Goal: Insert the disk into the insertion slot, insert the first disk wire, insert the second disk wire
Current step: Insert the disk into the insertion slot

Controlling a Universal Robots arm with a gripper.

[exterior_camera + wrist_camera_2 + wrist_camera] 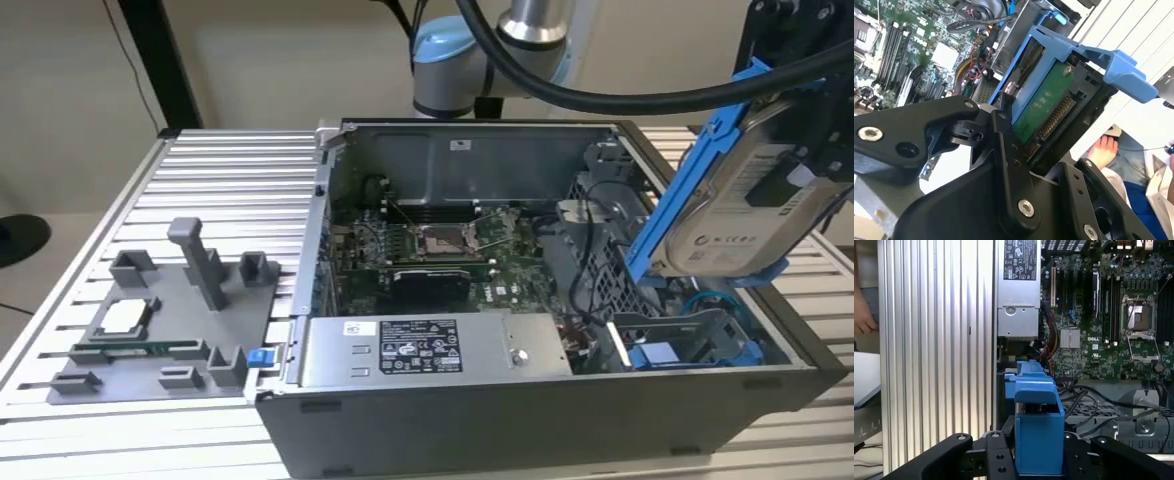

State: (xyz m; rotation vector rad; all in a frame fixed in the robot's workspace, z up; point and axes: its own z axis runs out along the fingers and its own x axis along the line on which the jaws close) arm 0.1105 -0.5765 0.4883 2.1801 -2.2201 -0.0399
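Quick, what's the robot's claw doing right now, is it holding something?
Gripper: shut on the disk, pointing almost straight down above the open computer case.

First wrist view: the disk presents edge-on, and its gripped end is hidden between the jaws of the gripper. Exterior view: the disk hangs above the insertion slot, and the picture edge cuts off the gripper body. What appears to be a hand is cut off at the first wrist view's edge.
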